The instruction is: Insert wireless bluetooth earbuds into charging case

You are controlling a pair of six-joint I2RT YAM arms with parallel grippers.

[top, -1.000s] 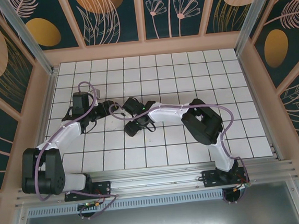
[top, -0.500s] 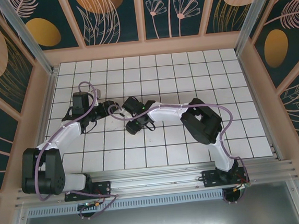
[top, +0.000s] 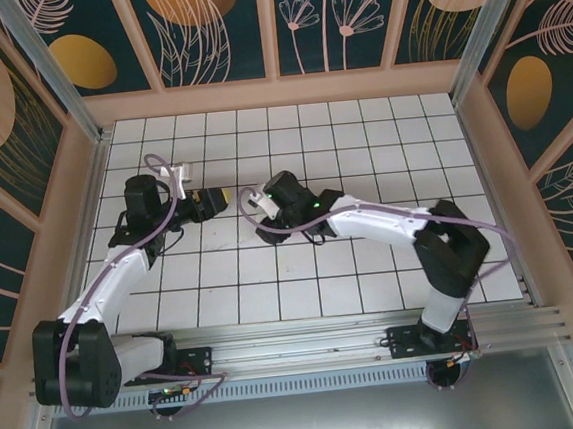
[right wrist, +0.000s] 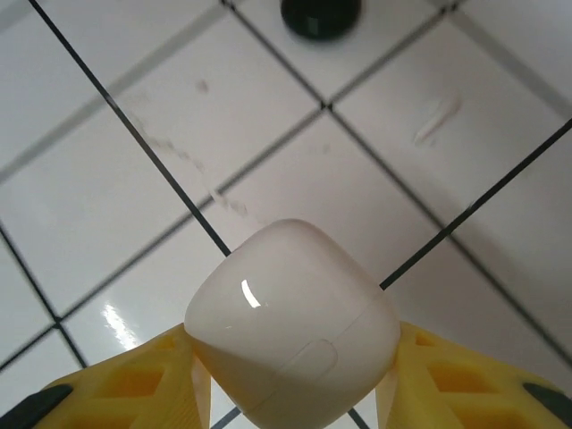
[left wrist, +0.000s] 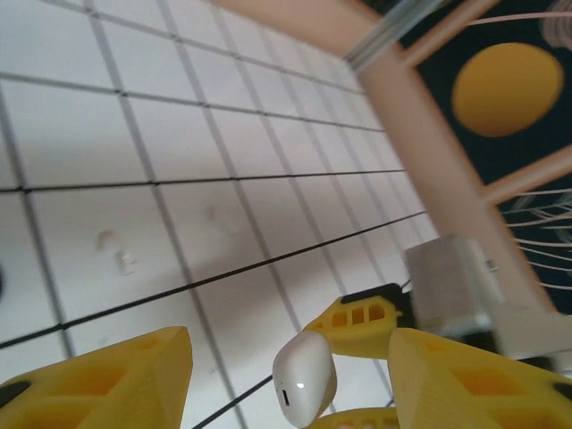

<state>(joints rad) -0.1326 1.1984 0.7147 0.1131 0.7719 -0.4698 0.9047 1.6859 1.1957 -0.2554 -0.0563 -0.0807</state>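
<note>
Just beside the case [right wrist: 286, 295] | left gripper [left wrist: 290, 353] jaws spread, empty | right gripper [right wrist: 290, 344] pinching that case | slick round shell might pop out if squeezed harder

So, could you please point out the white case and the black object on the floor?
White case [right wrist: 295, 344]: right wrist view, middle of its front.
Black object [right wrist: 322, 16]: right wrist view, its visible lower half.
</note>
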